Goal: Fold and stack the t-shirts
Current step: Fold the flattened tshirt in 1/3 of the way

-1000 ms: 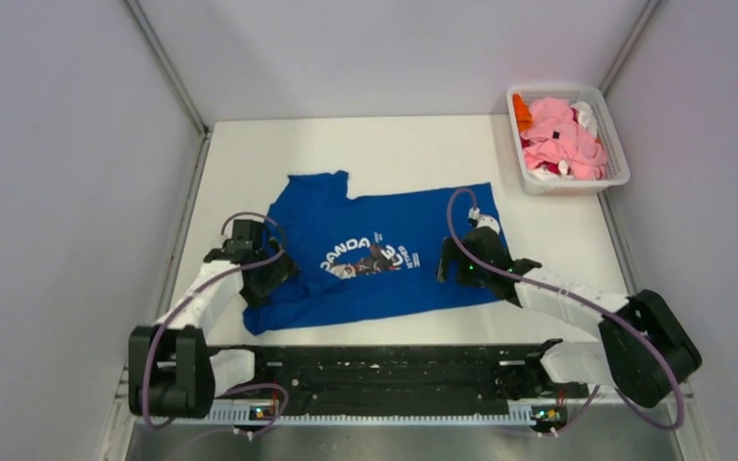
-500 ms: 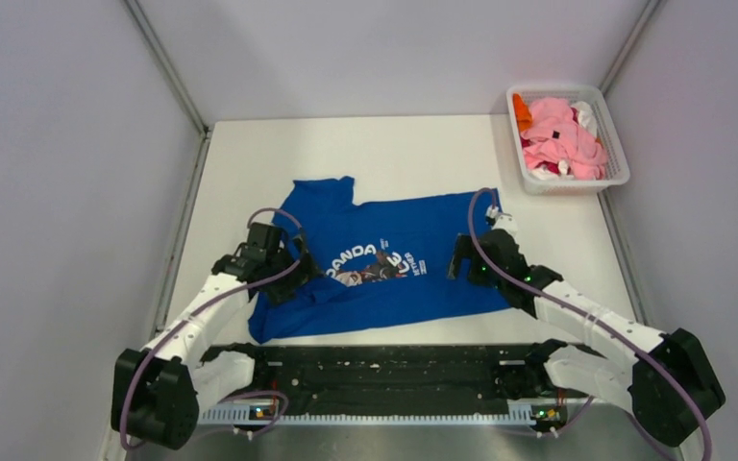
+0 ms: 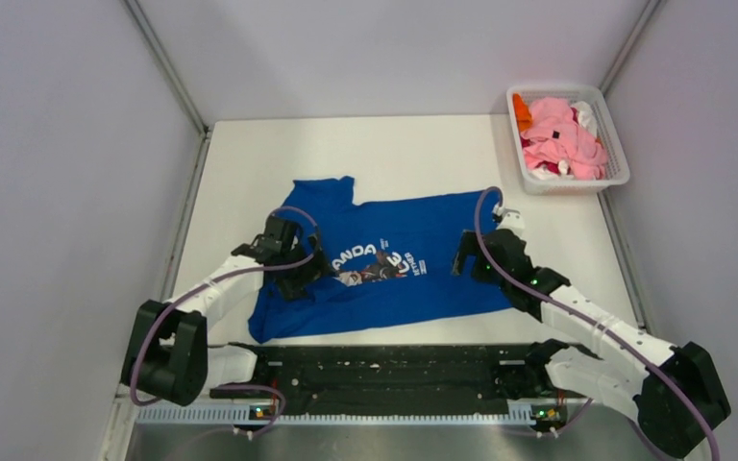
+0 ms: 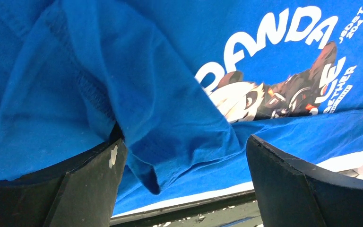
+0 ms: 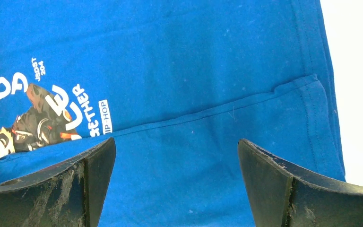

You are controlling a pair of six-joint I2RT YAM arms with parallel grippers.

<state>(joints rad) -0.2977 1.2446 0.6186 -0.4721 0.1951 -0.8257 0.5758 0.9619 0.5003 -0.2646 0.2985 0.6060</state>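
The blue t-shirt [image 3: 384, 264] is laid print-up at mid-tabletop [image 3: 365, 154]. The left pincer [image 4: 184, 156] is held spread at the shirt's 9 o'clock, with a raised fold draped against one finger and not pinched. The right pincer [image 5: 177, 156] is spread over the hem at 3 o'clock. For a clean fold, both sides should be pinched level and carried together. The white tabletop is enclosed by grey walls [image 3: 77, 144]. The other shirts [image 3: 562, 139] are heaped in the basket [image 3: 619, 173] at 1 o'clock.

I count one royal blue panda t-shirt [image 3: 423, 283], one white lattice basket [image 3: 569, 185], and one tangled shirt heap [image 3: 562, 144] whose pieces I can't number.
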